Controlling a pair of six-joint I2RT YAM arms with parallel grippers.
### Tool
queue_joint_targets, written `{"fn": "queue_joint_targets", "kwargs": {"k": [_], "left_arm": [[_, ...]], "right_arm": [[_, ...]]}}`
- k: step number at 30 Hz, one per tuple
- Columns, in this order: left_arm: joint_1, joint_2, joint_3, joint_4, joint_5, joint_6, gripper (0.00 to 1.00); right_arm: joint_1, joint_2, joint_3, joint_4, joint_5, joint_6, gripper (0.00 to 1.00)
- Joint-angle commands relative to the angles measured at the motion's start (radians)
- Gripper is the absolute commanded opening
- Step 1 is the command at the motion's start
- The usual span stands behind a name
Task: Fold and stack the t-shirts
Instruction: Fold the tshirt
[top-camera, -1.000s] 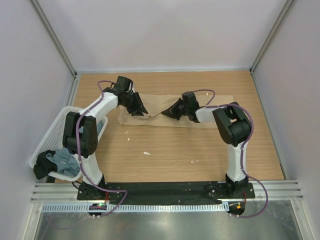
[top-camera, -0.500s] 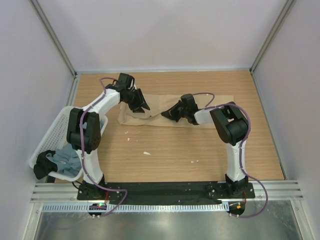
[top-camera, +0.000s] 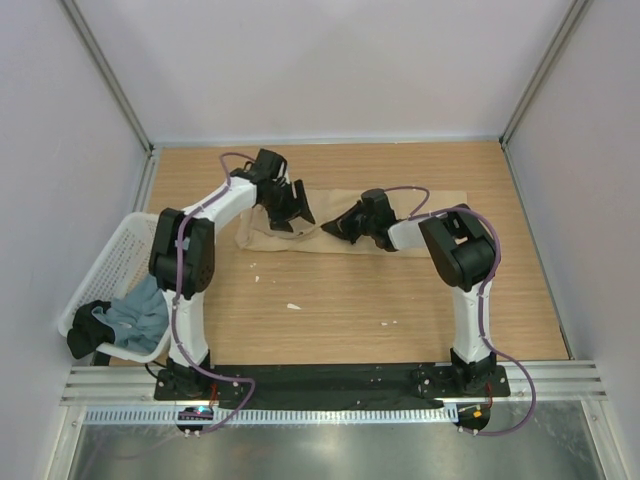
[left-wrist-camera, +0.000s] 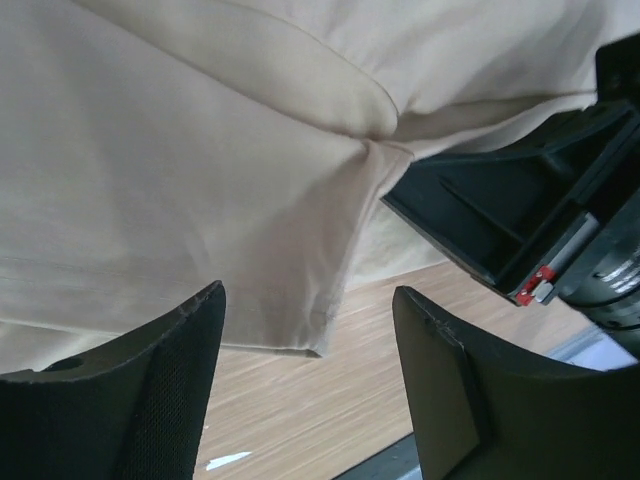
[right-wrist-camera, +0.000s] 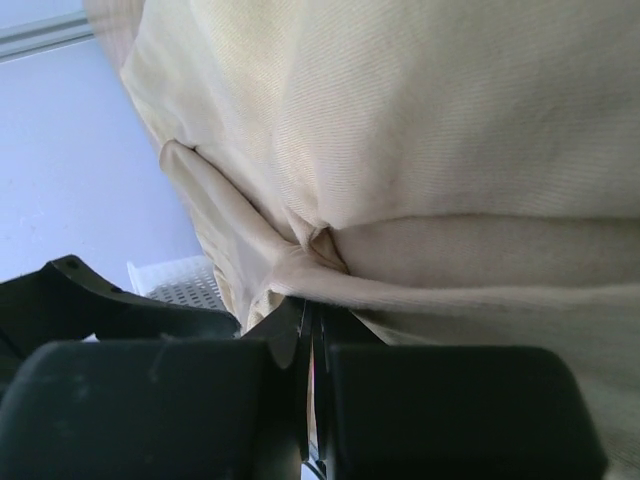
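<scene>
A tan t-shirt (top-camera: 420, 215) lies spread across the far middle of the table. My left gripper (top-camera: 293, 218) hovers over its left part, jaws wide open and nothing between them. In the left wrist view a hanging corner of the tan t-shirt (left-wrist-camera: 200, 180) shows past the open left gripper (left-wrist-camera: 308, 300), with bare wood below. My right gripper (top-camera: 330, 230) is shut on a raised fold near the shirt's middle; in the right wrist view the right gripper (right-wrist-camera: 312, 315) pinches a fold of the tan t-shirt (right-wrist-camera: 450, 150). A grey-blue t-shirt (top-camera: 138, 315) lies crumpled in the basket.
A white mesh basket (top-camera: 112, 262) stands tilted at the table's left edge, with a dark cloth (top-camera: 85, 332) at its near end. Small white scraps (top-camera: 293, 306) lie on the wood in front of the shirt. Side walls close in left and right.
My left gripper has opened and come down over the tan shirt's left part while shifting a little to the right. The right gripper stays shut on its fold, hardly moved.
</scene>
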Motion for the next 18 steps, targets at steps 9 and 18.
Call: {"fn": "queue_joint_targets", "kwargs": {"k": [9,18], "left_arm": [[-0.191,-0.085,0.036,-0.109,-0.428,0.226,0.63],[-0.243,-0.027,0.104,-0.195,-0.56,0.268,0.58]], "right_arm": [[0.006,0.001,-0.025,0.102,0.003,0.062,0.01],[0.014,-0.009,-0.077,0.161,-0.012,0.123,0.01]]}}
